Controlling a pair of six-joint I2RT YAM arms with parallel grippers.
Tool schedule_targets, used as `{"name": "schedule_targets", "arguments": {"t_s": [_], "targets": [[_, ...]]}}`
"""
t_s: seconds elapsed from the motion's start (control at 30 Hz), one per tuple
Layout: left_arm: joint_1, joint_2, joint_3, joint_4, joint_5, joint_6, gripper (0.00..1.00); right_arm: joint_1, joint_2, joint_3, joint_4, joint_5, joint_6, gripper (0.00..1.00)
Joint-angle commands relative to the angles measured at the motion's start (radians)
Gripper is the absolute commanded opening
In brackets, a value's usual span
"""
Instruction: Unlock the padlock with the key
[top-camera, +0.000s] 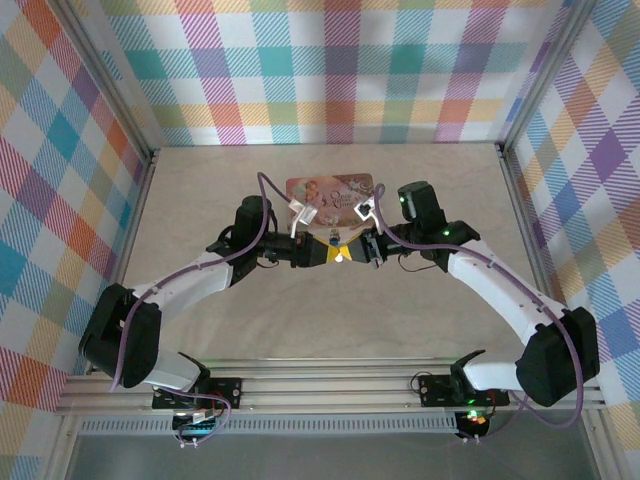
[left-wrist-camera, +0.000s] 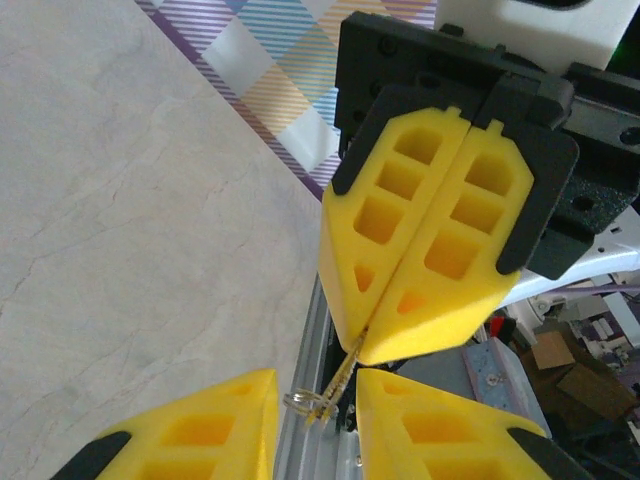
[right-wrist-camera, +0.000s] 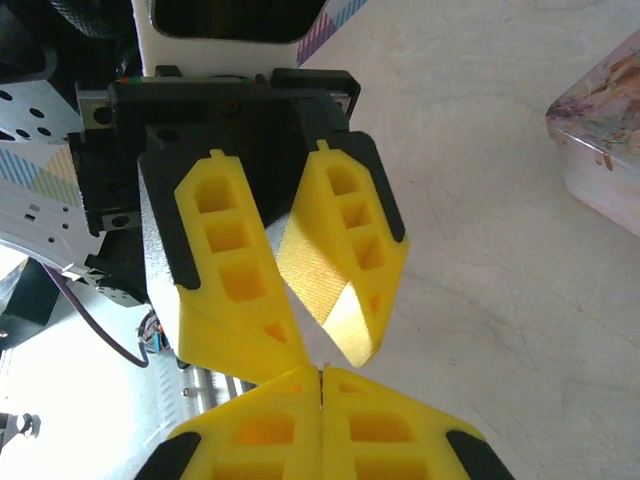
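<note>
Key (left-wrist-camera: 342, 375), thin metal sliver, pinched by blocky yellow right pincer (left-wrist-camera: 362, 345).

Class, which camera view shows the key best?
Left wrist: the key and its ring stick out of the right gripper's shut jaws. Top view gives perhaps a tiny glint; right wrist view sees the shut jaws from behind, key hidden.
</note>
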Motion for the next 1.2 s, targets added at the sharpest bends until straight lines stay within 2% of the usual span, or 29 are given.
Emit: {"name": "schedule_targets", "arguments": {"t_s": [0.0, 0.27, 0.6, 0.87, 1.17], "targets": [[-0.001, -0.011, -0.016, 0.029, 0.031, -0.002, 0.26, -0.007, -0.016, -0.013, 0.04, -0.043, -0.002, 0.0], [-0.002, 0.0, -0.002, 0.059, 0.037, -0.026, 0.23, -0.007, -0.003, -0.016, 0.044, -0.093, -0.003, 0.0], [-0.008, 0.019, 0.004, 0.04, 0.059, -0.026, 0.0, -0.007, -0.006, -0.026, 0.075, -0.079, 0.01, 0.0], [0.0, 0.016, -0.004, 0.034, 0.019, -0.025, 0.0, -0.014, -0.002, -0.036, 0.074, -0.022, 0.023, 0.0], [0.043, -0.034, -0.065, 0.095, -0.054, -0.072, 0.0, -0.066, -0.045, -0.091, 0.104, 0.07, 0.083, 0.0]]}}
